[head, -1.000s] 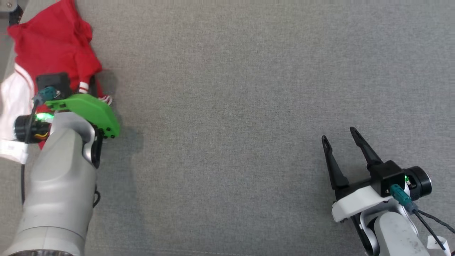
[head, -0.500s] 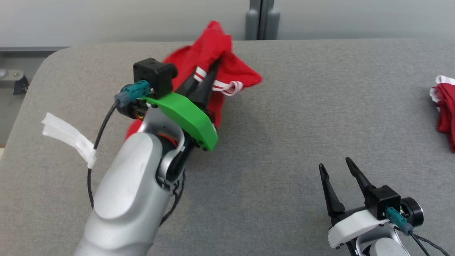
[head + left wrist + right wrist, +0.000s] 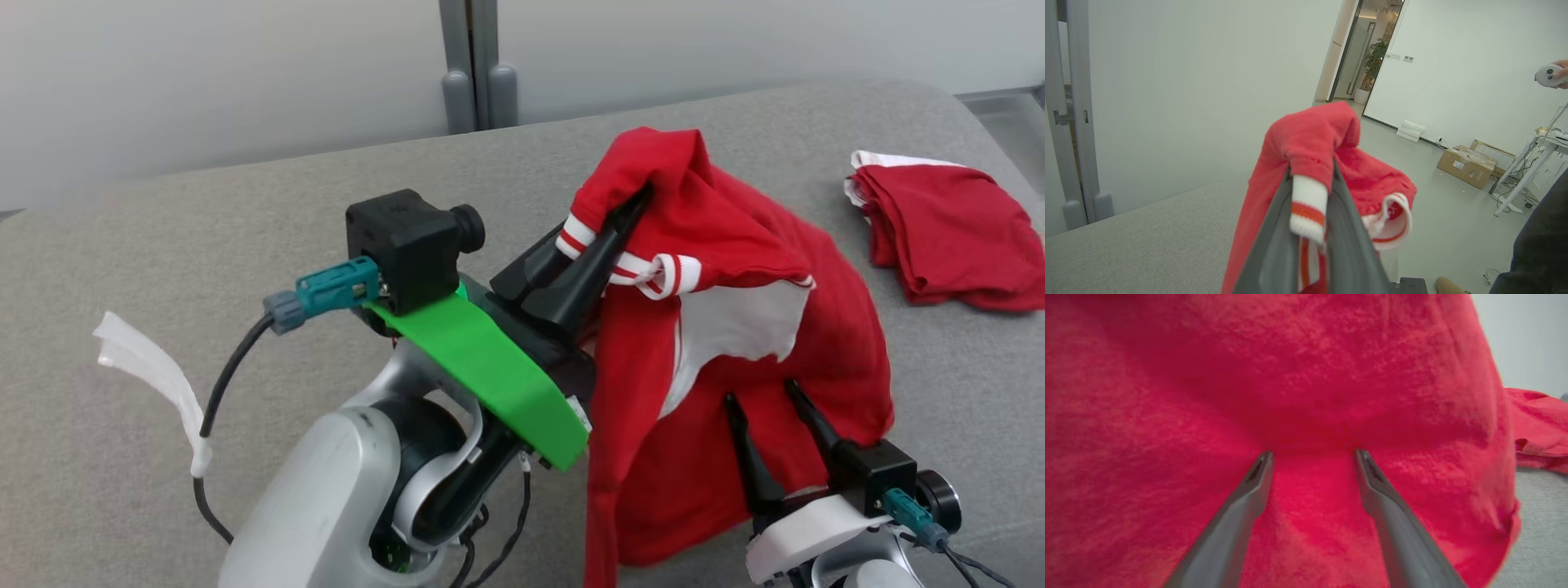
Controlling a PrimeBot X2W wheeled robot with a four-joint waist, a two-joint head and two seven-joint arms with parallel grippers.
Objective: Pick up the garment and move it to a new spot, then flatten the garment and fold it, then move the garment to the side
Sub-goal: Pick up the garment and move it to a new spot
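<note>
Grey fabric covers the desk (image 3: 163,245). The red garment (image 3: 735,245), with a white panel and striped cuffs, hangs over the desk's middle and drapes down in front of the right arm. A second red garment (image 3: 947,237) lies folded near the desk's far right edge, well apart. The left claw (image 3: 629,204) is closed on the garment at a striped cuff, holding it up. The right claw (image 3: 759,394) stands open, its fingers pointing into the hanging cloth and gripping nothing; contact cannot be confirmed.

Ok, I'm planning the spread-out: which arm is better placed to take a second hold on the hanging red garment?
Probably the right. The right gripper is open, fingers at the hanging red garment; the left gripper is shut on its striped cuff, holding it up.
</note>
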